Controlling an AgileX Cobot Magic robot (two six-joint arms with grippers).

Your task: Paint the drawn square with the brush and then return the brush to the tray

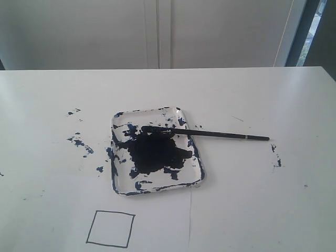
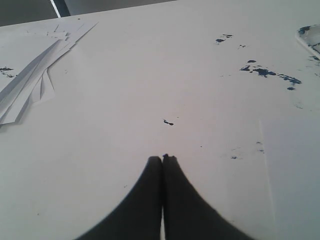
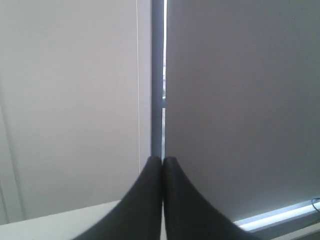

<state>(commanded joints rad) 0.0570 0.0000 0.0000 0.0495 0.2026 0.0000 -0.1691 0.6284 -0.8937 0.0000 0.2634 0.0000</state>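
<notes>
The long thin black paintbrush (image 1: 210,134) lies crosswise, its wet tip on the clear paint-smeared tray (image 1: 201,173) and its handle poking off the right rim, so it's probably the right arm's job. Both the left gripper (image 2: 162,159) and right gripper (image 3: 162,160) are pinched closed, holding nothing. One brush, one tray, one blank hand-drawn black square outline (image 1: 110,229) — camera-side of the tray.

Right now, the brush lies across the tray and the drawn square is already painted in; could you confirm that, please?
Not quite: the drawn square is blank inside, as the exterior view shows. The brush does lie across the tray.
</notes>
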